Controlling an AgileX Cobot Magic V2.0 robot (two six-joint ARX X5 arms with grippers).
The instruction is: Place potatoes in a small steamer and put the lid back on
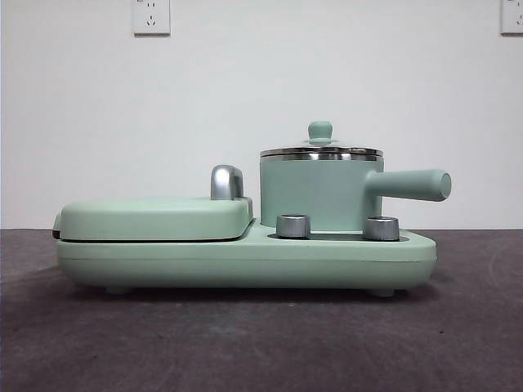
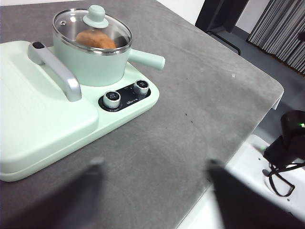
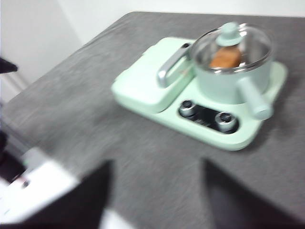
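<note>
By my reckoning the job is done: the potato point(image 2: 95, 40) lies inside the steamer point(image 2: 93, 64) and the lid point(image 2: 92, 27) sits on its rim, so the next move calls only for holding clear. My left pincer point(image 2: 155, 183) hangs spread and empty over the tabletop point(image 2: 200, 105), the steamer well ahead of it and apart. My right pincer point(image 3: 155, 191) looks spread and empty too, though its view is blurred, with the steamer likewise well ahead, on its base point(image 1: 245, 261).
</note>
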